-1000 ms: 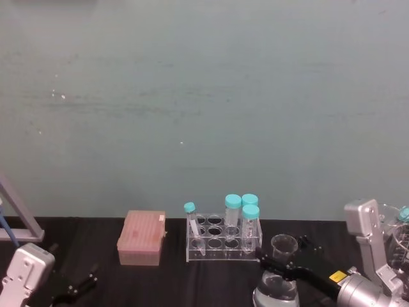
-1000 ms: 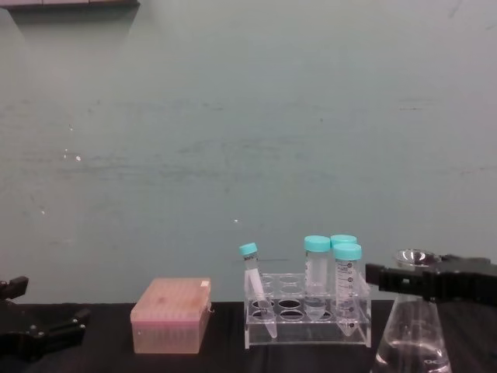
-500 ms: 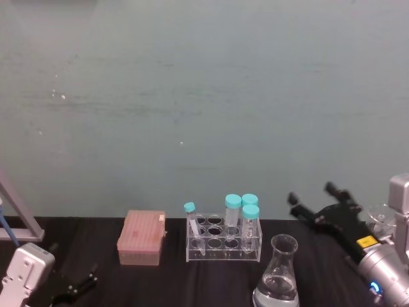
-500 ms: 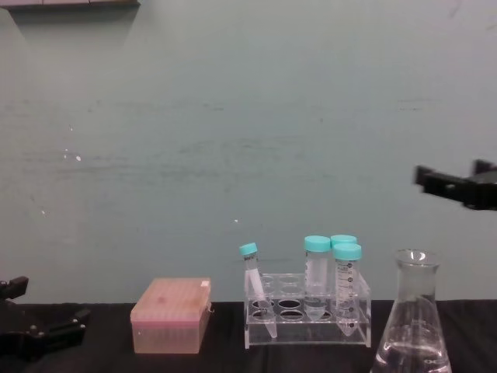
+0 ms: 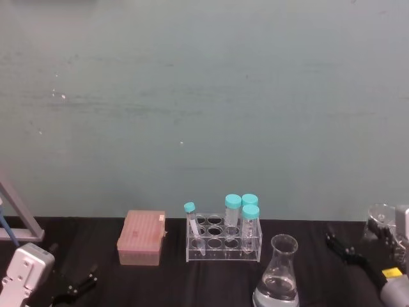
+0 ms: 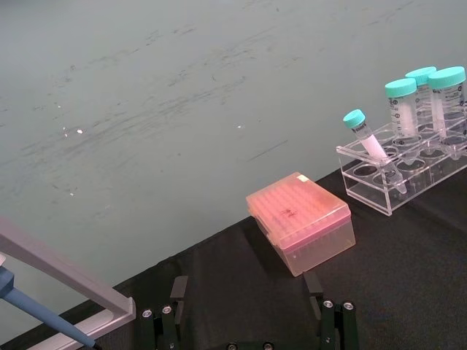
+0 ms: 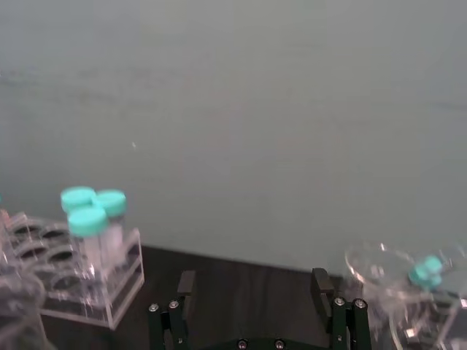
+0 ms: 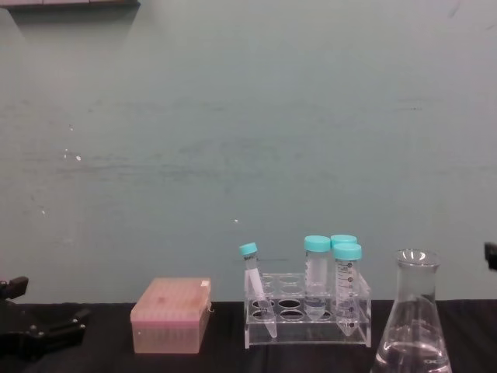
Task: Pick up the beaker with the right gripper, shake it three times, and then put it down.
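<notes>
While the beaker (image 5: 279,274) stands upright on the desk (image 5: 211,278) just right of the tube rack (image 5: 223,242), our right tool (image 7: 253,293) hangs beside it with jaws parted, grasping nothing. Our left tool (image 6: 249,310), also spread, sits parked near the pink box (image 6: 300,231). We judge the beaker already set down; nothing remains but parking.

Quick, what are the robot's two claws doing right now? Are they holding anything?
Left gripper: open, holding nothing, low over the table.
Right gripper: open, holding nothing, off to the side of the beaker, which stands on the table.
</notes>
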Tool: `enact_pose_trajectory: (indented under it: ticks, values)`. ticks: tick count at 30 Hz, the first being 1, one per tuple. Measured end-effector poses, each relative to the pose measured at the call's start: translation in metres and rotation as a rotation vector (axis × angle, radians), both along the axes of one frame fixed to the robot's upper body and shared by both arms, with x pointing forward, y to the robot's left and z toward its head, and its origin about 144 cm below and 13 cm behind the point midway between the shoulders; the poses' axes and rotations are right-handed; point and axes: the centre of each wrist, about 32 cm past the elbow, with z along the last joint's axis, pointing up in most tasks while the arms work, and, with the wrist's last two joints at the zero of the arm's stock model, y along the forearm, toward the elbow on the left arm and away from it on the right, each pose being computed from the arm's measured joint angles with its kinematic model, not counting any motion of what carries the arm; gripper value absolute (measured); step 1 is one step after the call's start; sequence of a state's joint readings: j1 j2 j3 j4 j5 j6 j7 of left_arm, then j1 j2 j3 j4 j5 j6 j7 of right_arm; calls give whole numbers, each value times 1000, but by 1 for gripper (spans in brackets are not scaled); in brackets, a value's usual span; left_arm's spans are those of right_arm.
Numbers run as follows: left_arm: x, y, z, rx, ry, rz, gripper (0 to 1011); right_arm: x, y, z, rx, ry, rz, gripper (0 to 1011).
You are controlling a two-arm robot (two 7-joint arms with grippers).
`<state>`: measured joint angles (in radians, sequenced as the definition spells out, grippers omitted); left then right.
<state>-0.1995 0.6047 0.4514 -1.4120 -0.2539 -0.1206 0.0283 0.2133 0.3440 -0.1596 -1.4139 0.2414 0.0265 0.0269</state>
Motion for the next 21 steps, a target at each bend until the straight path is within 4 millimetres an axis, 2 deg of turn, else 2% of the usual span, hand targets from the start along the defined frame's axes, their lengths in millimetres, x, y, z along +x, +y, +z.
enact_pose_trajectory:
  ticks: [7,21]
  values:
    - [0,0,0,0,0,0,1000,-6,-3,-10,-3,67,-26,1000]
    - [0,0,0,0,0,0,1000,-5,-3,-9,-5,58,-23,1000]
